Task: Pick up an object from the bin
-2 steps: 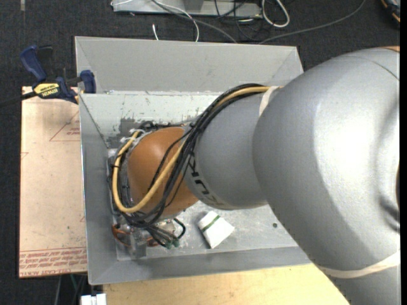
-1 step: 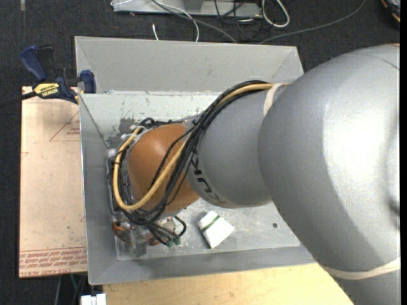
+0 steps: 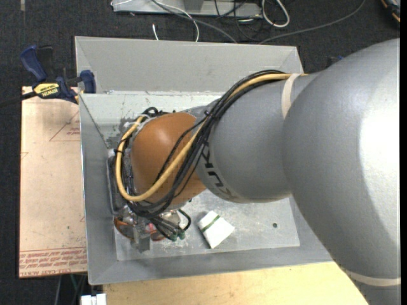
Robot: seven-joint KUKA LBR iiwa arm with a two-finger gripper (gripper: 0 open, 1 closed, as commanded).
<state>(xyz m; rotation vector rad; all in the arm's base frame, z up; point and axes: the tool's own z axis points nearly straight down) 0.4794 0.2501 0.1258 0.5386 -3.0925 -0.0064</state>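
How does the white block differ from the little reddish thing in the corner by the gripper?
The white block is pale with a green stripe; the reddish thing is dark. The white block lies apart in the open; the reddish thing sits by the gripper, partly hidden. The white block is plainly boxy; the reddish thing's shape is unclear. Both lie on the bin floor.

Arm (image 3: 305, 145): fat grey rounded links. Orange dome cover (image 3: 159, 148) behind gripper (image 3: 141, 230); yellow, black cables (image 3: 253, 79) loop over it.
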